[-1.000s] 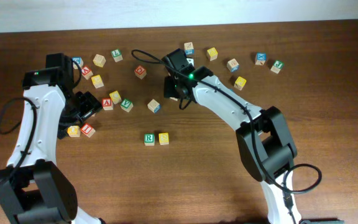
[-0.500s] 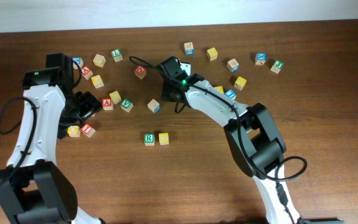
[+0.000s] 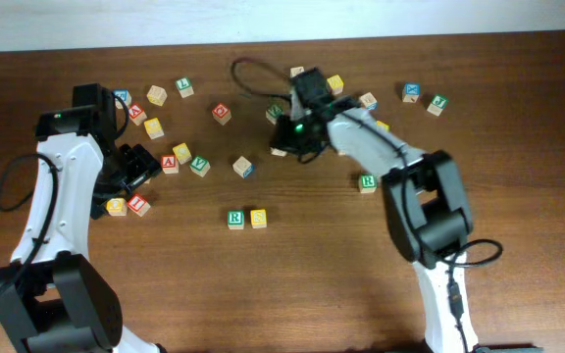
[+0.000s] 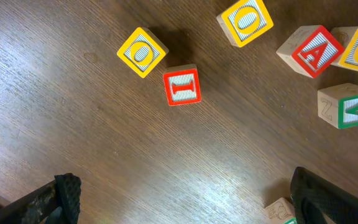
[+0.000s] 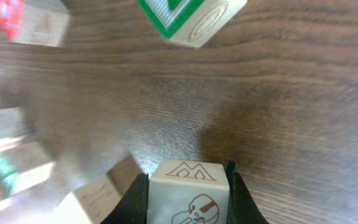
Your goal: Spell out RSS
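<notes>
1. On the dark brown wooden table (image 3: 292,284), a wooden cube with a green R (image 3: 235,219) lies at the middle. A yellow-edged wooden cube (image 3: 258,218) touches its right side; that cube's letter is too small to read.
2. The right gripper (image 5: 187,194) is clamped on a pale wooden cube with a brown M outline (image 5: 188,180), one finger pressed to each side of it.
3. In the overhead view this gripper sits towards the far edge of the table, well apart from the R pair and beyond it.
4. In the right wrist view, a wooden cube with a green-edged face (image 5: 188,15) lies farther out on the table. A blurred red-faced cube (image 5: 27,17) sits at the upper left corner.
5. Another green-lettered wooden cube (image 3: 367,182) lies just beside the right arm's forearm, on its near side.
6. The left gripper (image 3: 133,165) hangs over the left part of the table with its fingers spread wide and nothing between them.
7. Beneath it lie a yellow cube with an O (image 4: 142,52) and a red cube with an I (image 4: 182,85), close together.
8. Farther right in that view are a second yellow O cube (image 4: 245,22), a red A cube (image 4: 309,51) and a green V cube (image 4: 347,107).
9. More lettered cubes are scattered along the far side of the table.
</notes>
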